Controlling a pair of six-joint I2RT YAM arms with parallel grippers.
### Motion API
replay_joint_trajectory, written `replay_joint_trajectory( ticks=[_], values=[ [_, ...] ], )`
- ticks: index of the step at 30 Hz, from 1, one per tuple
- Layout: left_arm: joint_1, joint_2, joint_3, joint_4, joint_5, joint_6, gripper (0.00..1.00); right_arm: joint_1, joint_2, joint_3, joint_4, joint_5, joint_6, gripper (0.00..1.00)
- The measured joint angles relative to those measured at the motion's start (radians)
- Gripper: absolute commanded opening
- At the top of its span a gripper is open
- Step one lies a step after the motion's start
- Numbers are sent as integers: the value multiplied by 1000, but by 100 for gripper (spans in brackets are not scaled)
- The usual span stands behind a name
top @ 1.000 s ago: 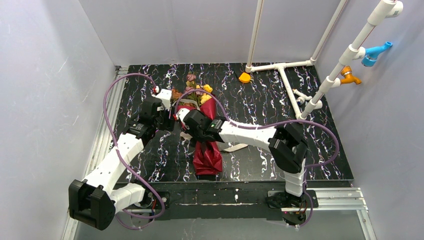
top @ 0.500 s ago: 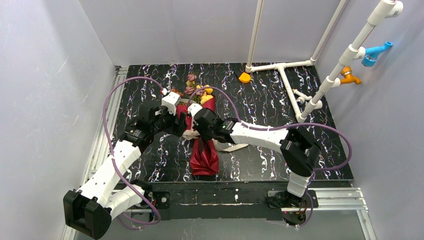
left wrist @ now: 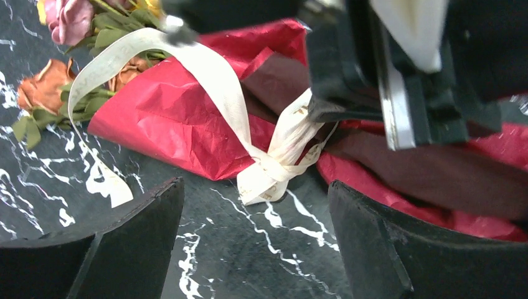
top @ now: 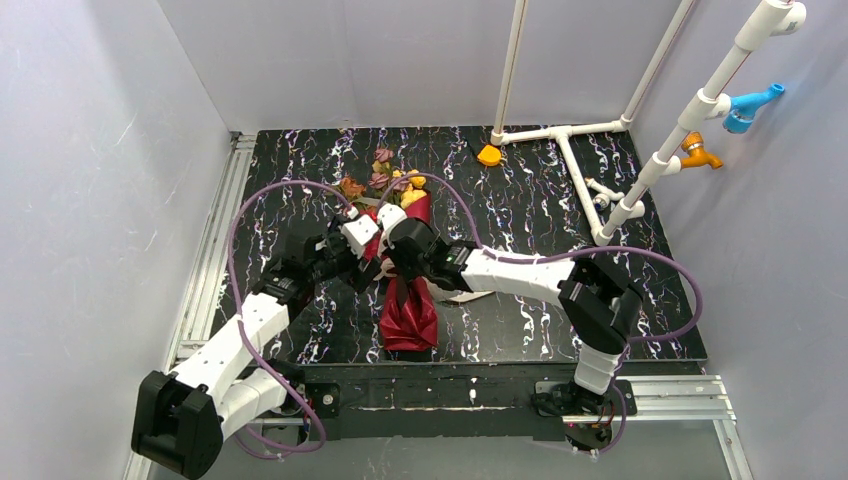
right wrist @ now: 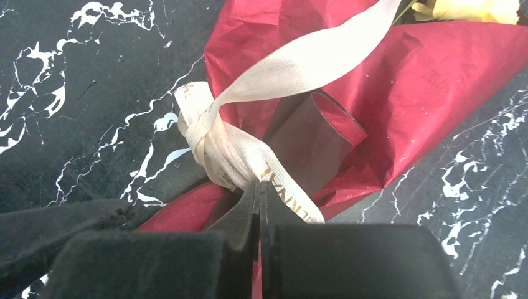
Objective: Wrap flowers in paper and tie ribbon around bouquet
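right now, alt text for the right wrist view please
The shut right end effector pinches the cream ribbon beside its knot on the dark red paper. One strand runs across the paper toward a yellow flower; black marbled table beneath.

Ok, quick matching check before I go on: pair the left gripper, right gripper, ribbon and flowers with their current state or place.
Things:
1. left gripper
2. right gripper
3. ribbon
4. flowers

States or places:
A. knotted, with one strand lying across the red paper
B. poking out of the paper's far end
C. open, holding nothing
D. shut on a ribbon strand

Pairs: 1-C, 2-D, 3-A, 4-B
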Motion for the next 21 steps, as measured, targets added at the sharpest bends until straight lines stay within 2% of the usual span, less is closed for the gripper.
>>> replay_joint_trajectory(
  ticks=[5, 8, 13, 21],
  values=[
    [0, 27, -39, 61, 31, 193, 85, -5, -2, -54, 63, -13, 29, 1],
    [0, 64, -57, 119, 38, 262, 89, -7, -5, -75, 91, -18, 48, 1],
    [0, 97, -154, 252, 55, 316, 89, -14, -42, -119, 140, -26, 72, 1],
    [0, 181, -170, 413, 101, 334, 88, -24, -105, -200, 230, -43, 109, 1]
  ],
)
